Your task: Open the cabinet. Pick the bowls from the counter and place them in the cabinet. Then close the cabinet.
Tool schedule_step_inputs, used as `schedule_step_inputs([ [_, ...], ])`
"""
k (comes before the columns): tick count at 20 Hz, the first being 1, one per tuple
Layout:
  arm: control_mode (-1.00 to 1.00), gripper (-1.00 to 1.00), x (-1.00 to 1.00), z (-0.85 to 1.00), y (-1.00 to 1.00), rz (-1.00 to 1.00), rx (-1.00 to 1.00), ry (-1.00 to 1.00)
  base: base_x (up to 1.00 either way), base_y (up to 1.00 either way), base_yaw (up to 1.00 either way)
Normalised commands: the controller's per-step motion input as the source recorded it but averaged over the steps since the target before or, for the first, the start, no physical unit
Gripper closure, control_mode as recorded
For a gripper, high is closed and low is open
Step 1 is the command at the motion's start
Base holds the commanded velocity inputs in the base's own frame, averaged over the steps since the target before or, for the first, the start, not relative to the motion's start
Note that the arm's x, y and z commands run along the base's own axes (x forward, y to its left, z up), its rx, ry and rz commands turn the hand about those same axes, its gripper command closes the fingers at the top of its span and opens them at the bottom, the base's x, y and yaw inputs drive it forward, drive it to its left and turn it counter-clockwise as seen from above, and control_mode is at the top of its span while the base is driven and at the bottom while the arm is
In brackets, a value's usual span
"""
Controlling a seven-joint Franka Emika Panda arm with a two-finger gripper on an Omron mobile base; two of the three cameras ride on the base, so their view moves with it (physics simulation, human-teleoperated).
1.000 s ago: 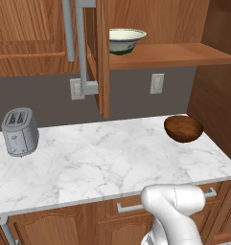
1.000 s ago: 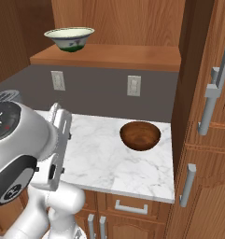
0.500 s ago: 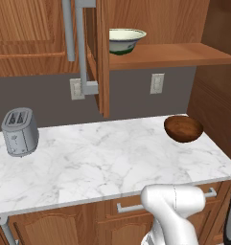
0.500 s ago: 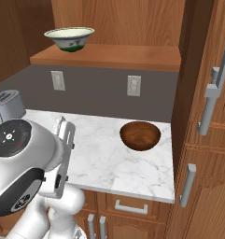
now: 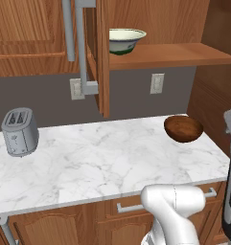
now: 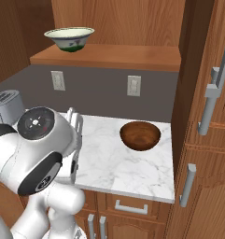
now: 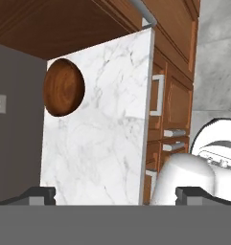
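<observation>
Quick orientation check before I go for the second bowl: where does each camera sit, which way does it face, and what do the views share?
Left base view: behind-left of the arm, facing the counter, toaster and open cabinet; arm base at lower right.
Right base view: behind-right, facing the same counter; white arm fills lower left.
Hand view: on the hand, rolled sideways, looking along the counter at the brown bowl.
Shared: brown bowl in all three; cream bowl on the shelf in both base views.

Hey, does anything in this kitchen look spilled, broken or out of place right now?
Nothing spilled or broken. The brown bowl sits upright on the counter, the cream bowl upright on the open cabinet's shelf, and the toaster stands square.
</observation>
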Motion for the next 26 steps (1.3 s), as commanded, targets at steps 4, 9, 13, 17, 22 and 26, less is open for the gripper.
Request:
schedule_step_inputs([
  [4,-1.0,-1.0,0.24,-0.01,-0.18,0.07,0.0,0.0,0.0,0.0,0.0],
  [9,-1.0,-1.0,0.22,-0.1,-0.11,0.07,0.0,0.0,0.0,0.0,0.0],
  [13,-1.0,-1.0,0.26,-0.19,-0.07,0.07,0.0,-0.01,0.0,0.0,0.0],
  [17,-1.0,-1.0,0.31,-0.27,0.0,0.03,0.0,-0.06,0.0,0.0,0.0],
  [22,-1.0,-1.0,0.25,-0.27,0.0,0.0,0.0,-0.13,0.0,0.0,0.0],
  [26,-1.0,-1.0,0.32,-0.24,0.0,-0.02,0.0,-0.09,0.0,0.0,0.0],
])
